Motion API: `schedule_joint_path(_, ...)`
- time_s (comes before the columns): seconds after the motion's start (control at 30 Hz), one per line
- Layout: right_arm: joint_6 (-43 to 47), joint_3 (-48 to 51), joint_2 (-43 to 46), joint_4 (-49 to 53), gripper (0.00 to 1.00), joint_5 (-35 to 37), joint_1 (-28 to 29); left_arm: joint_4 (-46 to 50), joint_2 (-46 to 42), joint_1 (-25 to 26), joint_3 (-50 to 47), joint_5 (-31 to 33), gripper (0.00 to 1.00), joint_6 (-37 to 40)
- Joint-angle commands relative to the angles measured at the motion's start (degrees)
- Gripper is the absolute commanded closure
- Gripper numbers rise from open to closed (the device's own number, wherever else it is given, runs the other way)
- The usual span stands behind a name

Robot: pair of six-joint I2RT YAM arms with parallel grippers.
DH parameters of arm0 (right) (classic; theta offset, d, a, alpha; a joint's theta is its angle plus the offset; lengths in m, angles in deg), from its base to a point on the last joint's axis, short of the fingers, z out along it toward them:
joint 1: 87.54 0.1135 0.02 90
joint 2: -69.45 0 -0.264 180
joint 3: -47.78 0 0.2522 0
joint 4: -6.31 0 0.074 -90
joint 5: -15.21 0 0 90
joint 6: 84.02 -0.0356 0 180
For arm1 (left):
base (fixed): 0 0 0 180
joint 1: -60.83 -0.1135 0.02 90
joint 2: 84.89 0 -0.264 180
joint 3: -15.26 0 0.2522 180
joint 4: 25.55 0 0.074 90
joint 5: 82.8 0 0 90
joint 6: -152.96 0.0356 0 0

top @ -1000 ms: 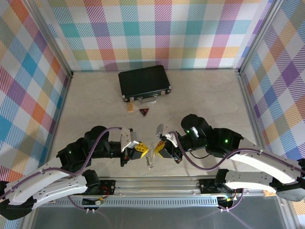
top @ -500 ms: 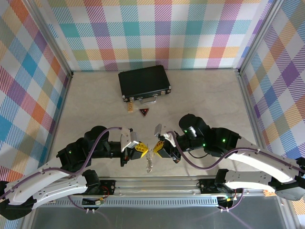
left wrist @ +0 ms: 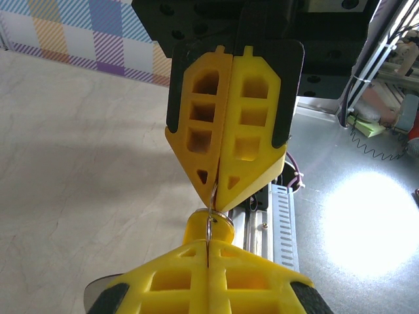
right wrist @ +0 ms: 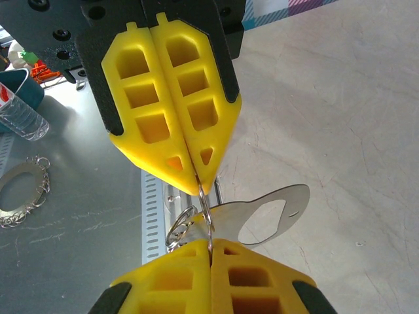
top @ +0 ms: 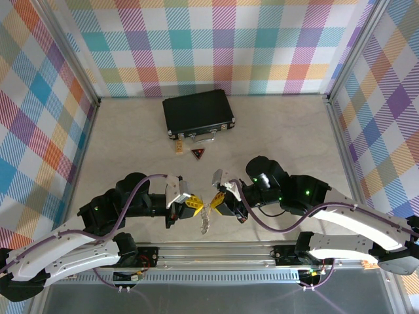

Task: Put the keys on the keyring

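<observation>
— Since the wire's so thin, how much of the keyring [top: 205, 221] can you actually make out?
— Not much from the top cam: just a silvery, jagged dangle btwn the two arms, over the near part of the table [top: 124, 150]. Wrist cams help. The left gripper [left wrist: 208, 246] is clamped tight on the wire loop and the right gripper [right wrist: 209, 243] likewise, so both pinch the same ring from opposite sides, tips close together.
— Anything hanging off it?
— One flat silver plate [right wrist: 226, 219] w/ an oval cut-out, smooth and shiny, plus a short bit of chain [right wrist: 178, 230] (partly hidden behind the right fingers [right wrist: 249, 281]). Can't tell where the plate joins the ring.
— And the key [top: 179, 148]?
— One, tiny, yellowish head; blade too small to read. It lies on the table just in front of the black case [top: 198, 112], beside one dark triangular tag [top: 198, 154] w/ a red mark. Well apart from both grippers.
— Materials?
— Fingers: yellow plastic, moulded w/ square pockets, four in total. Case: hard black shell, silver trim and handle. Table: pale, stone-look. Walls [top: 216, 46]: plaid print.
— Any other metal?
— Yes, one more silvery loop [right wrist: 23, 190] w/ chain links round it, lying on the grey deck [right wrist: 78, 216], cut off by the right wrist view's left edge.
</observation>
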Motion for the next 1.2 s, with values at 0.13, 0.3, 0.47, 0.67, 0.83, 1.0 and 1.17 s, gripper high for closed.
schedule_joint_path(0.13, 1.09, -0.93, 0.10, -1.84, 1.00, -1.43, 0.32, -2.33, -0.64, 0.47, 0.81, -0.07, 1.00, 0.13)
schedule_joint_path(0.3, 1.21, -0.79, -0.07, -2.64, 1.00, -2.15, 0.37, -2.36, -0.66, 0.56, 0.81, -0.15, 1.00, 0.17)
schedule_joint_path(0.47, 1.03, -0.94, -0.44, -2.80, 1.00, -2.45, 0.33, -2.33, -0.77, 0.47, 0.80, -0.07, 1.00, 0.17)
schedule_joint_path(0.67, 1.12, -1.01, -0.08, -1.39, 1.00, -1.01, 0.36, -2.21, -1.56, 0.51, 0.53, 0.44, 1.00, 0.09)
schedule_joint_path(0.83, 0.92, -0.66, 0.53, -1.23, 1.00, -0.60, 0.32, -2.49, -1.72, 0.51, 0.41, 0.61, 1.00, 0.05)
schedule_joint_path(1.0, 1.00, -1.01, 0.56, -1.25, 1.00, -0.86, 0.34, -2.86, -1.27, 0.57, 0.37, 0.46, 1.00, 0.00)
schedule_joint_path(1.17, 1.08, -0.99, 0.45, -1.45, 1.00, -0.87, 0.31, -2.65, -1.30, 0.46, 0.55, 0.50, 1.00, 0.06)
